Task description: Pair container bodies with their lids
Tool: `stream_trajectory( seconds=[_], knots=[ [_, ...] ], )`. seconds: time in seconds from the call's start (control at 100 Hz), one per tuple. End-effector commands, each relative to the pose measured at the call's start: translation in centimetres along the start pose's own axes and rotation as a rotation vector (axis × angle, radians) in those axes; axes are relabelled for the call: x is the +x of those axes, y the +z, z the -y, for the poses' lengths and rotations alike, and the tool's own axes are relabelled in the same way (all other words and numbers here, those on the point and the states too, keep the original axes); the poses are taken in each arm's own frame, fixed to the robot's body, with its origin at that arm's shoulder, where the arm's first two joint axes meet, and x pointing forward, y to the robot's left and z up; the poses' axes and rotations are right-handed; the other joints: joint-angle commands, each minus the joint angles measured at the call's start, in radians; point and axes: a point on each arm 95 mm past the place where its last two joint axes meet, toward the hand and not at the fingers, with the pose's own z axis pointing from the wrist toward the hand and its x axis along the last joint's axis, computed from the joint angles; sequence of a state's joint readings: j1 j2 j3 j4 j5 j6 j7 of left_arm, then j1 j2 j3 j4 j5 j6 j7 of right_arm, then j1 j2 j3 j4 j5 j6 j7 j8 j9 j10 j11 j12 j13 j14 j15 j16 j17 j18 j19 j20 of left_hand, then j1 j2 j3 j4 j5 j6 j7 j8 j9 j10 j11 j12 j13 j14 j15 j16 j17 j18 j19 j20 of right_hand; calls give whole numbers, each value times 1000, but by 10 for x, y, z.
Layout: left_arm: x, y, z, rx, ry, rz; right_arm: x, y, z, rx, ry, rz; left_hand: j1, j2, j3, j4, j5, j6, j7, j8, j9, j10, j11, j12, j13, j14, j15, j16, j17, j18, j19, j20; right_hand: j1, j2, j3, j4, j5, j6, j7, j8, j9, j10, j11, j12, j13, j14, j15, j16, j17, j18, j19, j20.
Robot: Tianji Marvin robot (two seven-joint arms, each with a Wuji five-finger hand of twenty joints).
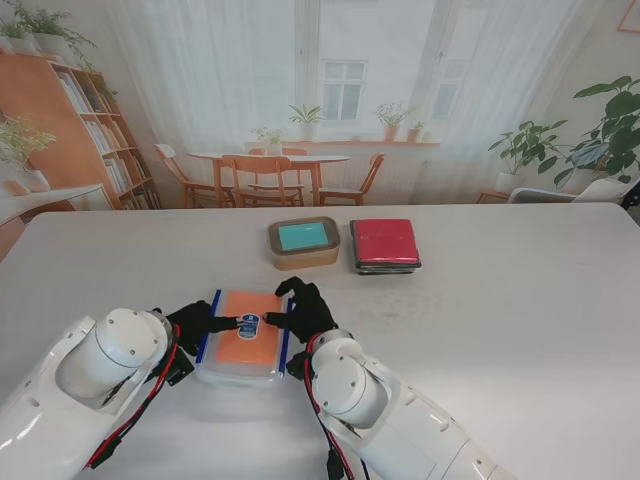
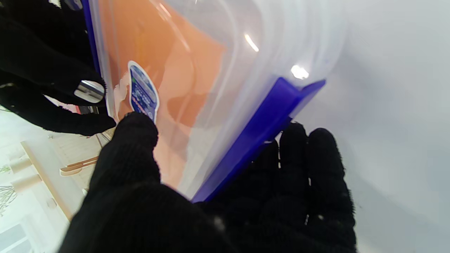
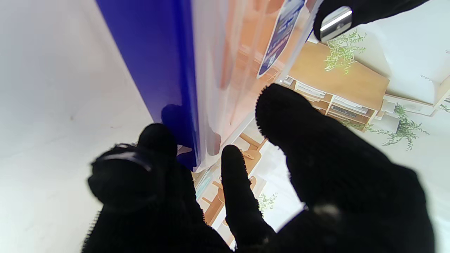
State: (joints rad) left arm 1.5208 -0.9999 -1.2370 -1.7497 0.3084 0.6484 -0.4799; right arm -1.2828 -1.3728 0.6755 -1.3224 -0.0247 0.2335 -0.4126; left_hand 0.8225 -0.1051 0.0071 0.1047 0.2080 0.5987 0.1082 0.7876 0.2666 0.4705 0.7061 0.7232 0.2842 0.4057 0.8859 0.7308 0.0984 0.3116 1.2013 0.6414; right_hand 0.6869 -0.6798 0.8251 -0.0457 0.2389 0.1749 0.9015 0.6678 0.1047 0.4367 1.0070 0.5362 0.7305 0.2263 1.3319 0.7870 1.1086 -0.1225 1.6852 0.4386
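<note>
clear plastic rectangular container with an orange lid and blue side clips [image 1: 243, 338] sat on the white tabletop [image 1: 520, 330] close in front of me, between both my hands. its lid lay flat on the body and looked seated, so i judged this pair was joined or nearly so; whether the blue clips were latched i could not tell. my left hand [image 1: 198, 322] was clamped on the container's left side, thumb on the lid beside the small blue label [image 2: 142, 90] and the other fingers [image 2: 309, 165] under the left blue clip [image 2: 260, 130]. my right hand [image 1: 303, 308] held the right side likewise, thumb over the lid and fingers [image 3: 158, 140] against the right blue clip [image 3: 158, 63].

farther from me, near the middle of the tabletop, stood a tan rounded-rectangle container with a teal-centred lid [image 1: 303, 242]; its lid seemed to be on, so i took that pair as done. just beside it on the right lay a flat dark container under a red square lid [image 1: 385, 244], also apparently covered. i could see no loose lid or bare body anywhere, so little seemed left beyond pressing down the clips under my fingers.

what was inside any of the three i could not tell: the lids hid the interiors, and the clear walls showed only orange reflection.
</note>
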Motion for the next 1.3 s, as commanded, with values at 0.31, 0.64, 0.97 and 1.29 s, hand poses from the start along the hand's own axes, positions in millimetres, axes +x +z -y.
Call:
stream_trajectory(
  seconds=[0.31,0.64,0.97,1.29],
  knots=[
    [4,8,-7,-39,47,-3,33,-9,20,56,73,-83,22,-28,12,16,119,-247,43,20,18,-157,11,-2,20,3,26,0,4,13,29,15,-82,67,-140,18,-118,-238,-54,-45,38,-168,11,-33,-25,10,-55,-90,-106,113,-20,-26],
    [5,7,4,2,60,-5,26,-17,6,13,-8,-68,-11,-22,-3,1,126,-256,35,5,9,-151,-10,-16,22,9,18,-4,10,23,32,17,-120,85,-200,17,-143,-300,-96,-63,39,-172,-5,-36,-58,26,-68,-92,-158,152,15,-24],
    [8,6,12,-3,66,2,16,-17,3,43,-22,-4,-12,-20,-3,-2,132,-251,35,-5,11,-148,-14,-19,25,7,19,-2,13,23,33,19,-134,106,-225,19,-132,-282,-117,-68,39,-175,-23,-40,-78,46,-86,-100,-171,169,19,-30],
    [7,7,15,-22,65,28,9,-13,2,52,-29,39,-11,-21,-2,-1,134,-249,35,-12,9,-146,-18,-22,25,10,16,-2,12,24,32,19,-151,118,-225,21,-132,-255,-150,-77,43,-178,-107,-55,-142,78,-153,-141,-262,273,-28,-20]
  ],
)
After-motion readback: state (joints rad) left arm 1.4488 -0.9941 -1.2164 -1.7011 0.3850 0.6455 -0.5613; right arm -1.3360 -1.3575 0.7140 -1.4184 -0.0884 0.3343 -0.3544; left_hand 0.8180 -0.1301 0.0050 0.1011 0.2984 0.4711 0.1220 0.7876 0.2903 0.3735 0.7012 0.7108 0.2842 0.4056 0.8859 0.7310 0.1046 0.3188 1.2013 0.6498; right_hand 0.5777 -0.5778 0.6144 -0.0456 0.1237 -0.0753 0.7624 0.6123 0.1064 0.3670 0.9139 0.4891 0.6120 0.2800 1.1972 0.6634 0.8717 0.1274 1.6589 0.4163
